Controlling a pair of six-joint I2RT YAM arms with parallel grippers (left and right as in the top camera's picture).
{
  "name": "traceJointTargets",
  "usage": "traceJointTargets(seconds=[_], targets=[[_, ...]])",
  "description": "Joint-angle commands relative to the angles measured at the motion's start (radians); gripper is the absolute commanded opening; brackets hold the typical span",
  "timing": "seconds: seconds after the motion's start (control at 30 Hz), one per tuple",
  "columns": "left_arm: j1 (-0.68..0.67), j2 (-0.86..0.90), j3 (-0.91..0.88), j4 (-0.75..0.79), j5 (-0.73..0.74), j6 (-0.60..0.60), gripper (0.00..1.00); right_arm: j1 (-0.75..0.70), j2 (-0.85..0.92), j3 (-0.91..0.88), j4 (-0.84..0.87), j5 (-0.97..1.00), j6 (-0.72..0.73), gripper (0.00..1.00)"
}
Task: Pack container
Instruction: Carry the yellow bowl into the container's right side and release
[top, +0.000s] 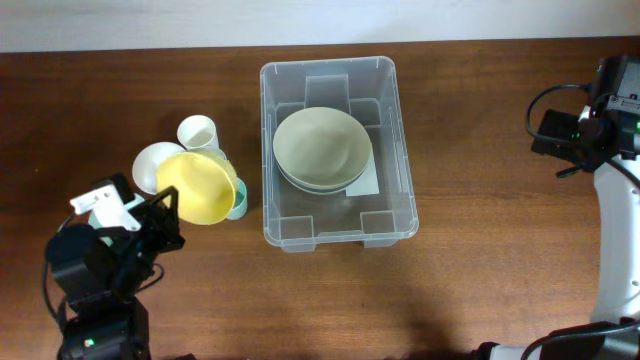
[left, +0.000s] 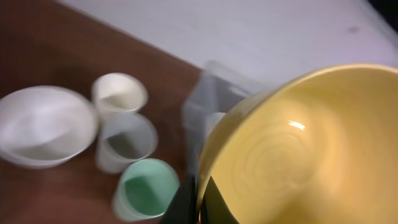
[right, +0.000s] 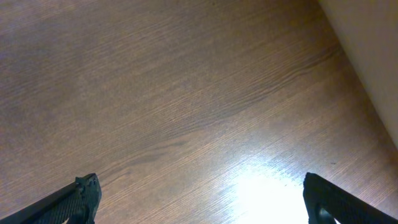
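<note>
The clear plastic container (top: 338, 150) stands at the table's middle with pale green bowls (top: 322, 148) stacked inside. My left gripper (top: 168, 212) is shut on the rim of a yellow bowl (top: 202, 187) and holds it tilted above the cups, left of the container. In the left wrist view the yellow bowl (left: 305, 149) fills the right side, my fingers (left: 200, 202) pinch its rim, and the container's corner (left: 214, 93) shows behind. My right gripper (right: 199, 199) is open over bare wood at the far right (top: 575, 130).
A white bowl (top: 155, 165), a cream cup (top: 198, 132), a clear cup (left: 127, 142) and a mint green cup (top: 238, 200) sit left of the container. The table's back edge runs along the top.
</note>
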Motion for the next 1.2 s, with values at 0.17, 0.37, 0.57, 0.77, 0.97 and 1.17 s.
traceJointTargets(seconds=[0.17, 0.37, 0.57, 0.77, 0.97, 1.17], targets=[[-0.193, 0.211, 0.237, 0.039, 0.094, 0.122, 0.01, -0.003, 0.003, 0.004, 0.001, 0.012, 0.002, 0.99], [-0.403, 0.443, 0.381, 0.037, 0.057, 0.239, 0.01, -0.003, 0.003, 0.004, 0.001, 0.012, 0.002, 0.99], [-0.646, 0.717, 0.522, 0.033, -0.111, 0.352, 0.01, -0.003, 0.003, 0.004, 0.001, 0.012, 0.002, 0.99], [-0.751, 0.867, 0.604, 0.033, -0.142, 0.406, 0.01, -0.003, 0.003, 0.004, 0.001, 0.012, 0.002, 0.99], [-0.83, 0.944, 0.613, 0.029, -0.327, 0.478, 0.01, -0.003, 0.003, 0.004, 0.001, 0.012, 0.002, 0.99], [-0.878, 0.984, 0.613, -0.002, -0.435, 0.504, 0.01, -0.003, 0.003, 0.004, 0.001, 0.012, 0.002, 0.99]])
